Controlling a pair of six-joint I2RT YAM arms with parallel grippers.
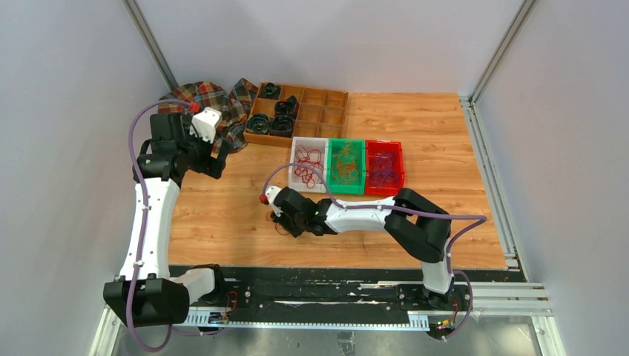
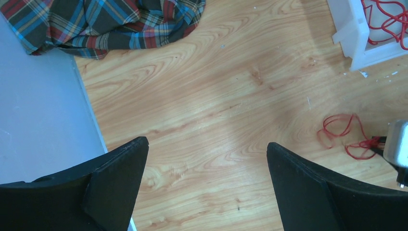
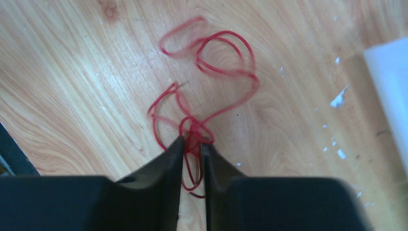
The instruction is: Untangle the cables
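A loose red cable (image 3: 226,53) lies tangled on the wooden table. My right gripper (image 3: 192,144) is low over the table and shut on its knotted part, with strands running between the jaws. The same cable shows in the left wrist view (image 2: 342,132), at the right. My left gripper (image 2: 207,149) is open and empty above bare wood; in the top view (image 1: 216,157) it hovers at the left, near the plaid cloth. More red cables (image 1: 308,163) lie in a white bin, orange-tan ones (image 1: 346,165) in a green bin, purple-blue ones (image 1: 383,167) in a red bin.
The three bins stand in a row at mid table, the white bin (image 2: 353,41) nearest the left gripper. A wooden divided tray (image 1: 326,111) with black coils stands behind them. A plaid cloth (image 1: 211,100) lies at the back left. Grey walls enclose the table.
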